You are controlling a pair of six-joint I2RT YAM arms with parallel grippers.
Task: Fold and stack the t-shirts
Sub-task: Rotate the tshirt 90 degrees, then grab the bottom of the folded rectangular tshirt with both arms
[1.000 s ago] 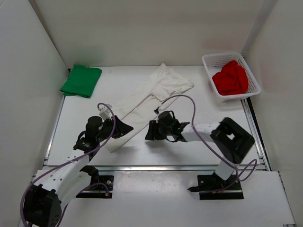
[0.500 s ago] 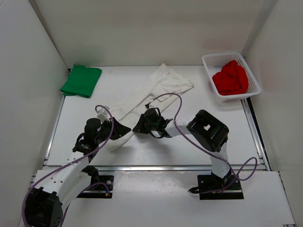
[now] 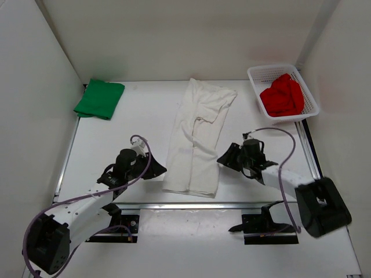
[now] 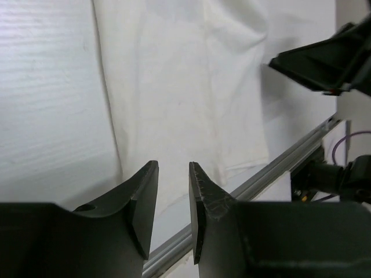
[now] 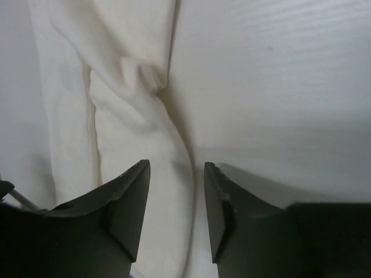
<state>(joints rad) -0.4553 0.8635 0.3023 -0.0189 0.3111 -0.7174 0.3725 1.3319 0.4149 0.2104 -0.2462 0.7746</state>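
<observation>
The white t-shirt (image 3: 196, 138) lies lengthwise in the middle of the table, folded into a long strip, and shows in the left wrist view (image 4: 185, 87) and the right wrist view (image 5: 116, 92). The green t-shirt (image 3: 99, 98) lies folded at the far left. The red t-shirt (image 3: 282, 95) is bunched in the basket. My left gripper (image 3: 157, 171) is open and empty just left of the white shirt's near end (image 4: 173, 165). My right gripper (image 3: 222, 157) is open and empty at the shirt's right edge (image 5: 177, 165).
A white mesh basket (image 3: 255, 81) stands at the far right corner. A metal rail (image 3: 232, 204) runs along the table's near edge. White walls close in the left, back and right sides.
The white shirt has swung from a diagonal lie to a straight lengthwise strip. Both grippers have let go of it and moved apart, the left to its left side, the right to its right.
</observation>
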